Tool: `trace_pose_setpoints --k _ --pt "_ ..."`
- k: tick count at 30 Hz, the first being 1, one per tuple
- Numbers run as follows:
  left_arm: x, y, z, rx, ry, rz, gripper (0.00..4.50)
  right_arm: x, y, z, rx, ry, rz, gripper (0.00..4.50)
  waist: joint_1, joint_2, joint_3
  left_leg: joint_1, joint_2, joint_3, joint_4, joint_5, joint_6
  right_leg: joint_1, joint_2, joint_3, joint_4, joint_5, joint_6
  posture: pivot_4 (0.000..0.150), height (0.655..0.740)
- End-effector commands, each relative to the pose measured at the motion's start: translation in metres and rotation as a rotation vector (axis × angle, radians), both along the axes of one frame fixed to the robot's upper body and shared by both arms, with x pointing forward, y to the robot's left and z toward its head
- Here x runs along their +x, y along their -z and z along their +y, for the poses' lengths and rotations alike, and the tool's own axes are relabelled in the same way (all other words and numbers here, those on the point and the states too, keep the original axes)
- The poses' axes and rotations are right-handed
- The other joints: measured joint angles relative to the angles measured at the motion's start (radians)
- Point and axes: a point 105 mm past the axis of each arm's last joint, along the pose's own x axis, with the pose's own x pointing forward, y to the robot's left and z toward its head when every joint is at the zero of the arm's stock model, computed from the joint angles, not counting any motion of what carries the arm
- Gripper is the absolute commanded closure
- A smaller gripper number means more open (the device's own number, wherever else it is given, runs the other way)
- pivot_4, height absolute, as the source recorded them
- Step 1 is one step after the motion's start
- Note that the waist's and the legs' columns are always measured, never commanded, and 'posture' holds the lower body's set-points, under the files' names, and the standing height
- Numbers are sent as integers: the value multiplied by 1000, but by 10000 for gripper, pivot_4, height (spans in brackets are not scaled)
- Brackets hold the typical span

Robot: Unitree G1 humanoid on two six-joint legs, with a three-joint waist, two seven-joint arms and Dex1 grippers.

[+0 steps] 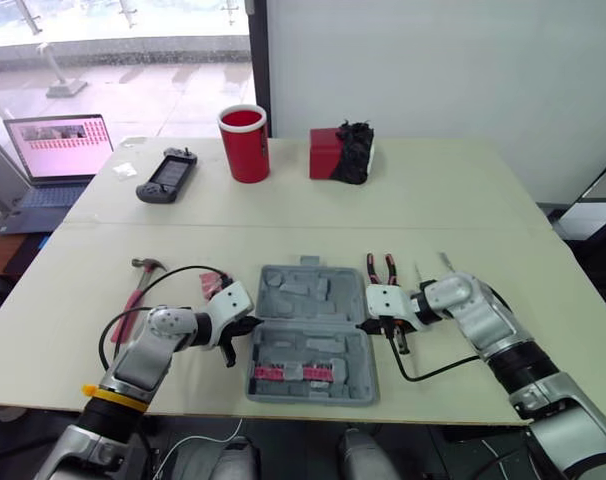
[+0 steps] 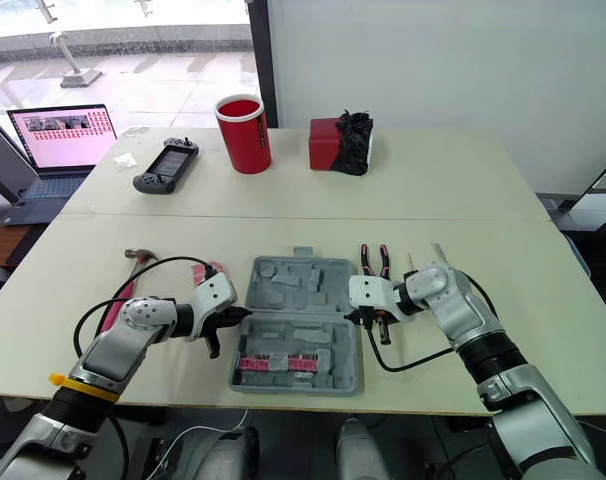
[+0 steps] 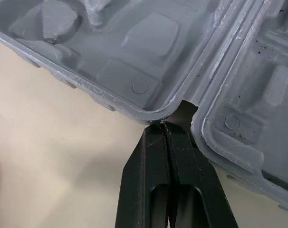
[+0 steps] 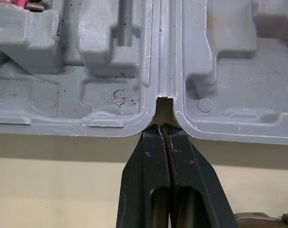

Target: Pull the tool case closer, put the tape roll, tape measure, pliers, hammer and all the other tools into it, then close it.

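Left eye view | step: pull tool case (image 1: pixel 311 335) closer | case open, between both grippers | left gripper (image 1: pixel 254 325) pinched closed at hinge notch; right gripper (image 1: pixel 364 326) closed at opposite notch | next: probably an even two-sided drag | pliers (image 1: pixel 385 272) just beyond right gripper

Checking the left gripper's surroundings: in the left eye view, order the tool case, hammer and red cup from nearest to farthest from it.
1. tool case, right at the left gripper.
2. hammer, out to the left.
3. red cup, farthest, toward the back.
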Motion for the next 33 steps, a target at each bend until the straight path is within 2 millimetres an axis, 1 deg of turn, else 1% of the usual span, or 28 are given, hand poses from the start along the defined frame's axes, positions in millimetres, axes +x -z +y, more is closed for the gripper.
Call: trace_pose_setpoints --k 1,7,12,18,24,30,33 --pt "-19 3 -21 -45 108 59 44956 -6 -10 13 55 -47 -17 44331 0 0 0 0 0 0 0 0 0 0 0 0 0 0 0 1500 7400" --pt "-37 7 -25 -65 182 123 44956 -21 -5 15 64 -50 38 44331 1 0 0 0 0 0 0 0 0 0 0 0 0 0 0 1500 7400" --pt "-43 8 -26 -60 207 148 44956 -28 -3 15 65 -44 64 44331 1 0 0 0 0 0 0 0 0 0 0 0 -1 0 0 1500 7400" --pt "-56 10 -29 -63 247 198 44956 -38 1 14 66 -42 105 44331 1 0 0 0 0 0 0 0 0 0 0 0 -1 0 0 1500 7400" --pt "-58 12 -25 -50 241 211 44956 -45 4 15 69 -37 137 44331 1 -1 0 0 0 0 0 0 0 0 0 0 -1 0 0 1500 7400" --pt "-59 13 -23 -39 240 217 44956 -49 6 18 77 -31 163 44331 1 -1 0 0 0 0 0 0 0 0 0 0 -1 0 0 1500 7400" --pt "-59 14 -22 -38 241 222 44956 -51 8 16 69 -22 171 44331 1 -1 0 0 0 0 0 0 0 0 0 0 -1 0 0 1500 7400"
